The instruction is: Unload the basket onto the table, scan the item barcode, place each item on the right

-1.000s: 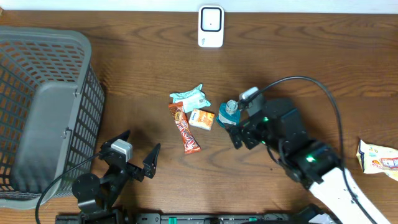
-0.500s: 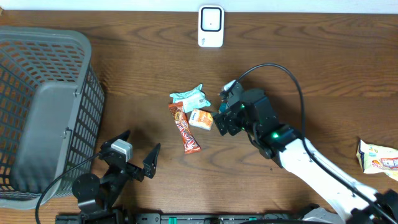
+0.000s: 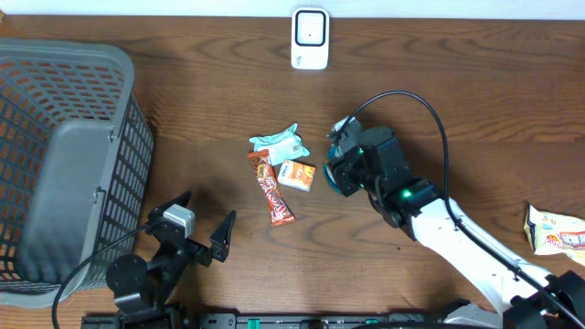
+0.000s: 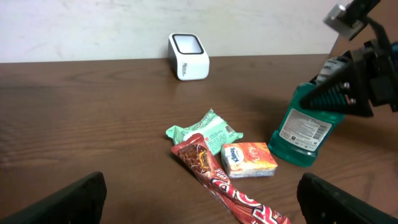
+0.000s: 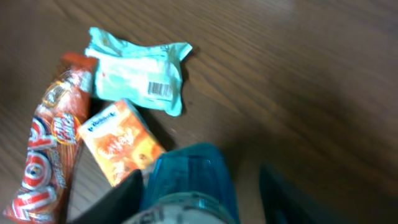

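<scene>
The bottle (image 4: 305, 127) looks rigid, slick and liquid-heavy, so it is best gripped around its upper body. The right pincer (image 5: 196, 193) straddles it, jaws apart and not yet clamped, while the left pincer (image 3: 207, 210) gapes wide.

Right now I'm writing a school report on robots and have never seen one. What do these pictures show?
Two robot arms work at a wooden table, each ending in a two-finger gripper. One picture looks down from above; the other two come from wrist cameras. On the table are a grey basket, a white scanner, a green packet, a red snack bar, an orange box and a bag. The left gripper is open and empty. The right gripper straddles a teal bottle; whether it grips it I cannot tell.
</scene>
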